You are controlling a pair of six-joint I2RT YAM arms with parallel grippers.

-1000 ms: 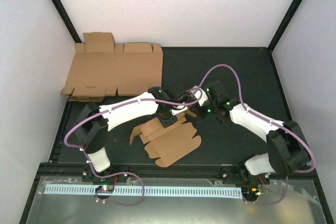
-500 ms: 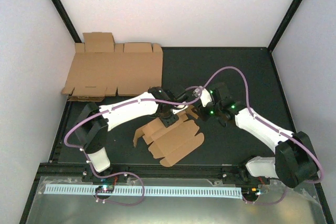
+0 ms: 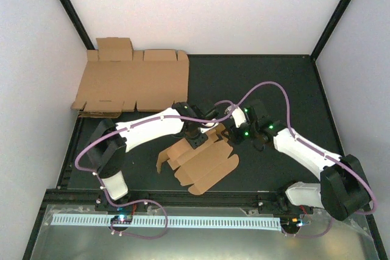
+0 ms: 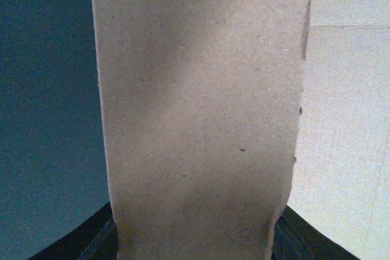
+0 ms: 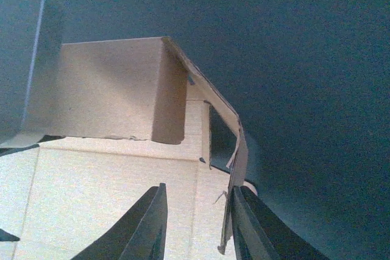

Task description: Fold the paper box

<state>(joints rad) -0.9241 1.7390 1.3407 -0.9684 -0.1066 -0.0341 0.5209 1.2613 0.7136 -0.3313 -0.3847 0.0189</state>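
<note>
The paper box lies half-folded on the black mat, just in front of both grippers. My left gripper reaches down onto its far edge. In the left wrist view a brown panel fills the gap between the dark fingers and pinches in where it meets them. My right gripper sits at the box's right corner. In the right wrist view its jaws stand apart, with a thin upright side flap against the right finger. A raised wall stands beyond.
Larger flat cardboard sheets lie at the back left against the white wall. The black mat runs to the back and right. A metal ledge with a white strip crosses the near edge behind the arm bases.
My right gripper has come slightly nearer, at the box's right corner. The box has slid slightly right and toward the near edge. The left arm has hardly moved.
</note>
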